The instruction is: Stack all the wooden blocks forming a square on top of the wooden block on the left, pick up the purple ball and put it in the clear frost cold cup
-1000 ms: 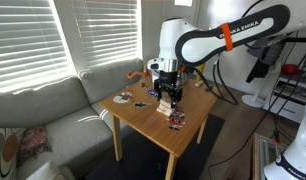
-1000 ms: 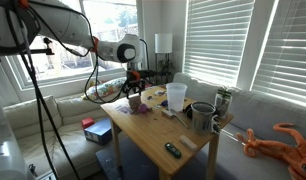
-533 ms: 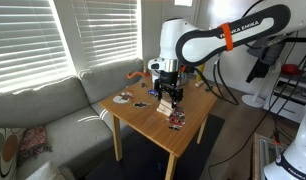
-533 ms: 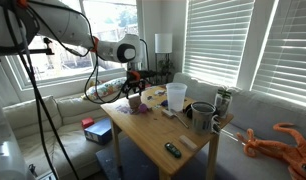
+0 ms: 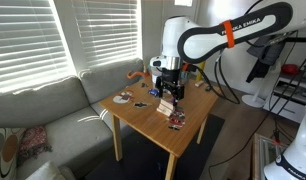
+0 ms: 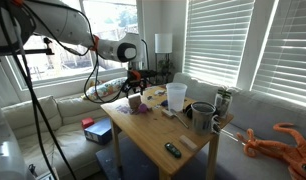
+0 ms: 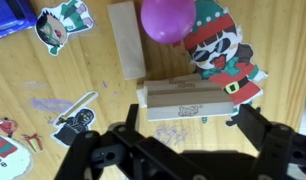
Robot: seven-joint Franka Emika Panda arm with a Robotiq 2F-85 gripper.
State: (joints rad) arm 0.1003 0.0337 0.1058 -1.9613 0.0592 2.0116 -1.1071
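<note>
Black gripper (image 7: 188, 128), jaws apart, hovers over a pale tan wooden block (image 7: 188, 100) on the wooden table (image 7: 88, 70). Best centred squarely on the block before closing. Beyond lie a second wooden block (image 7: 125, 40) and the small pink-purple ball (image 7: 168, 18). The whitish frosted plastic cup (image 6: 176, 96) stands farther along.

The gripper (image 7: 190, 120) has spread its jaws wider beside the stacked wooden blocks (image 7: 188, 97) and lifted slightly.
</note>
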